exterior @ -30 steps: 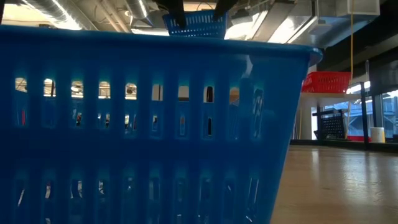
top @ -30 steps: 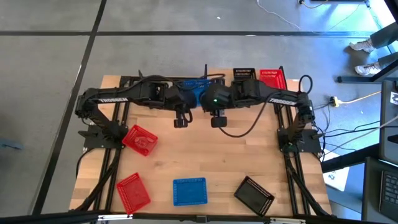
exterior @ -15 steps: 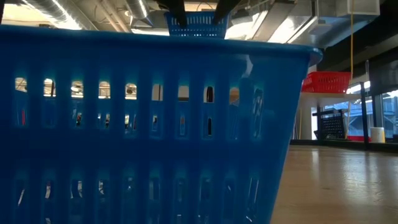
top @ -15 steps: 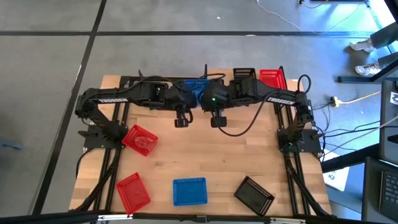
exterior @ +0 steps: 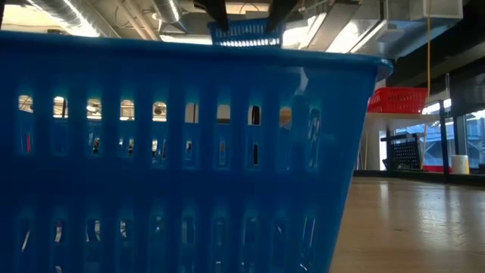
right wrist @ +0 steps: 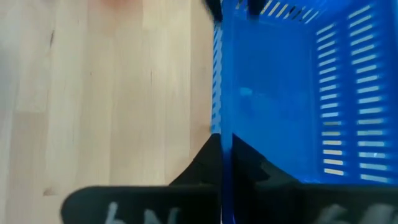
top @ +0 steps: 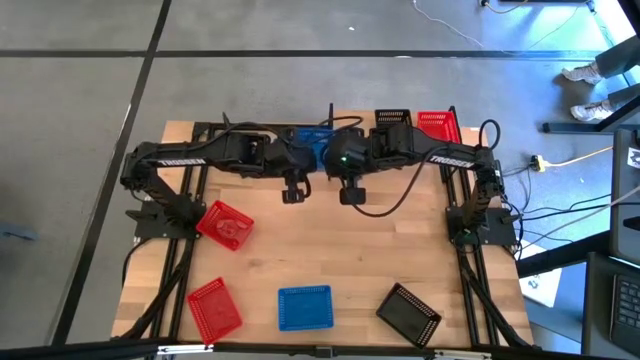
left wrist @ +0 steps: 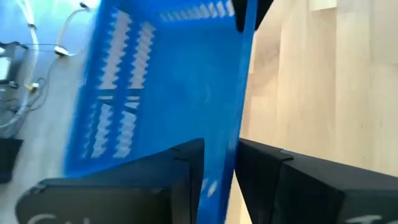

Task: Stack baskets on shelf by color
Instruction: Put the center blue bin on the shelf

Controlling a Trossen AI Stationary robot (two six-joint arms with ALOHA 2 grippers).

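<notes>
A blue basket (top: 312,139) hangs raised at the table's far middle between my two grippers; the low view shows it as the small blue basket (exterior: 247,32) up high. My right gripper (right wrist: 222,140) is shut on one of its walls. My left gripper (left wrist: 219,146) is open, one finger on each side of the same wall. At the far right stand a black basket (top: 392,119) and a red basket (top: 438,126). The shelf's board is hidden under them and my arms. My left gripper has a basket wall (left wrist: 219,163) between its parted fingers; whether either finger touches it, I cannot tell. My right gripper pinches the basket's side wall at its rim (right wrist: 222,127), one finger inside the basket and one outside. The fingers slant down onto it. The basket is lifted clear.
On the tabletop lie a red basket (top: 225,223) at the left, another red basket (top: 214,309) at the near left, a blue basket (top: 305,307) at the near middle, filling the low view, and a black basket (top: 408,313) at the near right. The middle is bare wood.
The raised blue basket has shifted a little toward the table's right between the two grippers. Both arms have stayed where they were.
</notes>
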